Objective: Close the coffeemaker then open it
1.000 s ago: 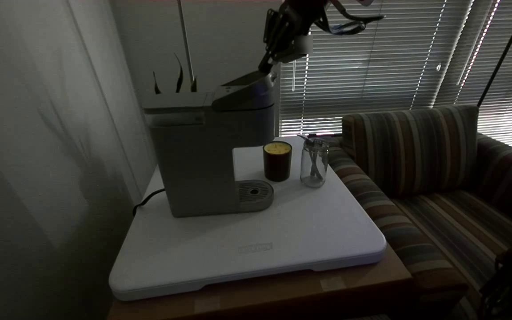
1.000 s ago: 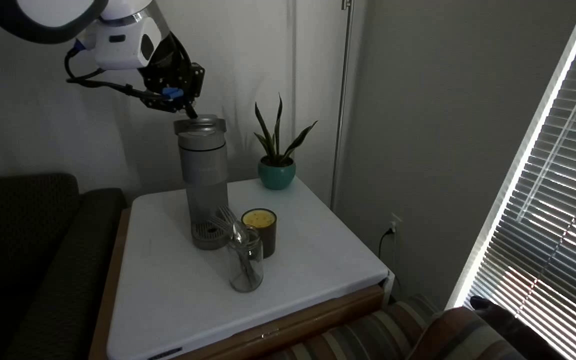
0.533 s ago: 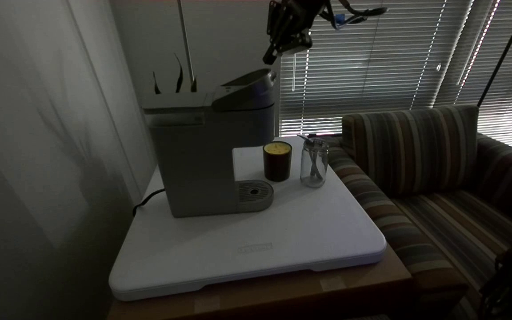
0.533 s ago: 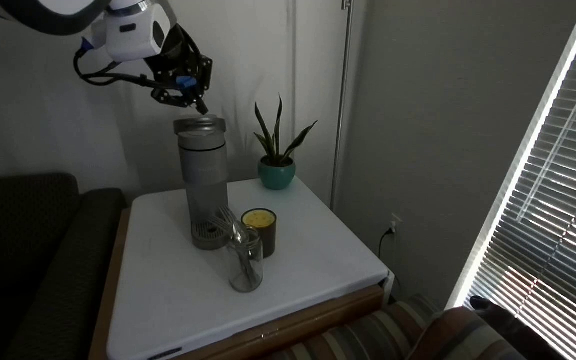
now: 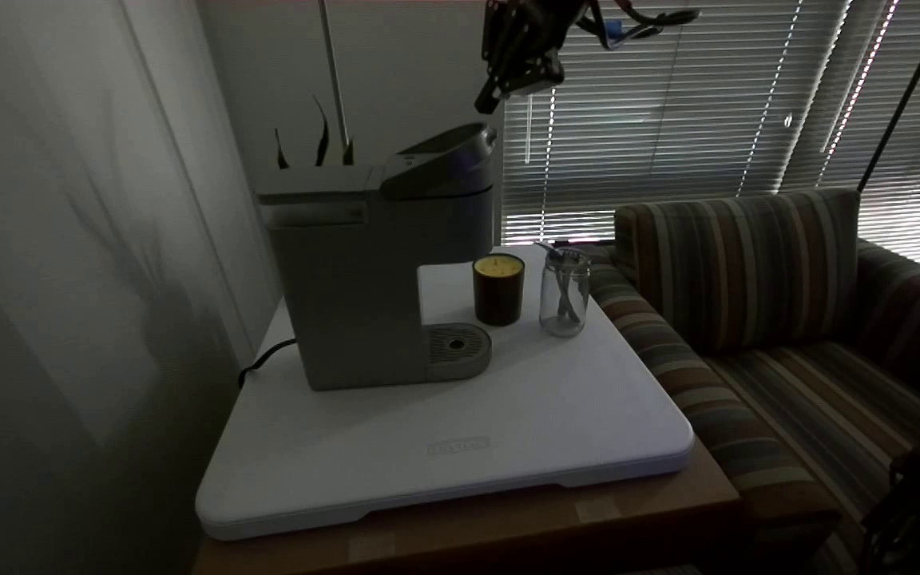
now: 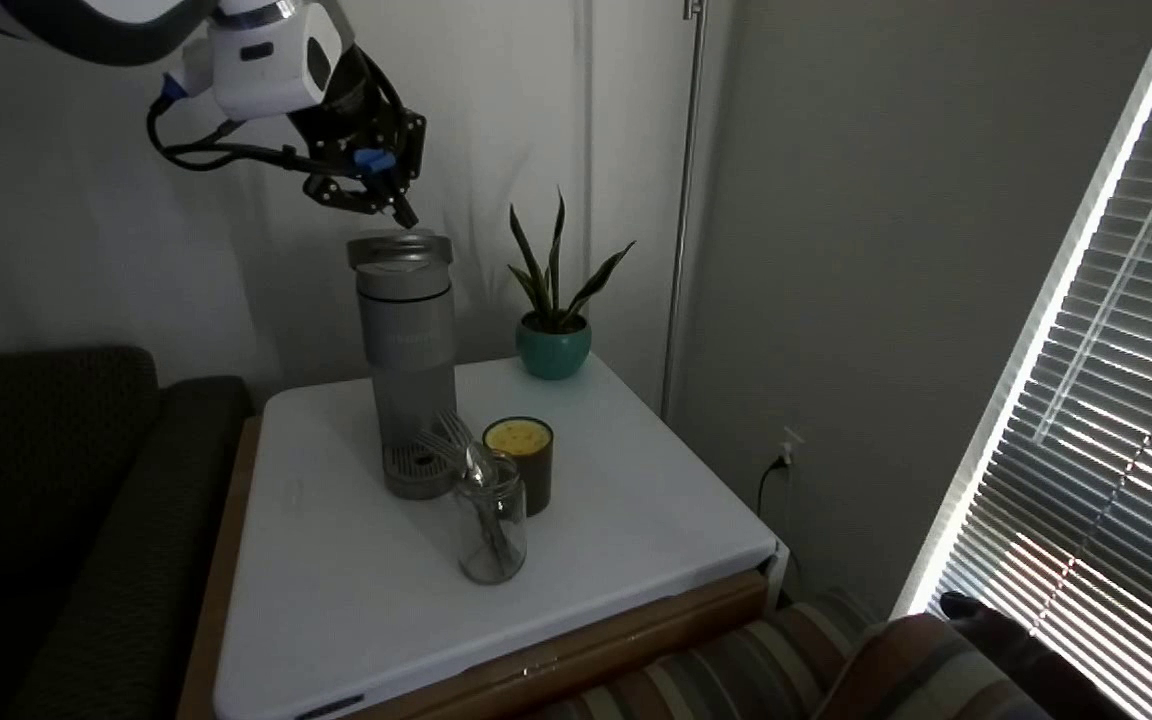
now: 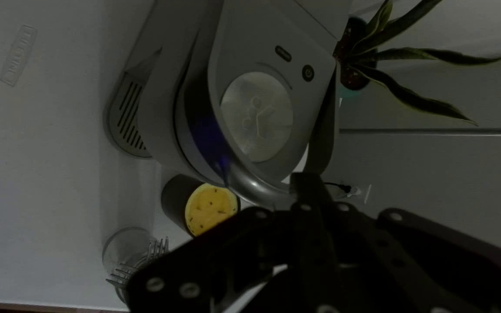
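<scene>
Up from the handle of the coffeemaker, where its tip was a second ago, the robot's black gripper hangs from a white arm just above the machine, apart from it in both exterior views, its two fingers brought together. From left in an exterior view, a black cord trails from the rear of the coffeemaker across a white tabletop bearing a faint raised label. On it the machine stands grey, boxy and upright, its round drip base facing right. Its top section sits along a dark seam, with the metallic handle slanting upward at the front; in the wrist view, a gap shows between that loop and the top section. Leaf tips of a plant, set in a teal pot, rise behind the machine. Next come a dark cup with speckled yellow contents and, beside it but apart, a glass jar of metal cutlery, fork tines jutting from its mouth. At far right, a striped armchair stands just beside the tabletop, below window blinds edged with daylight.
</scene>
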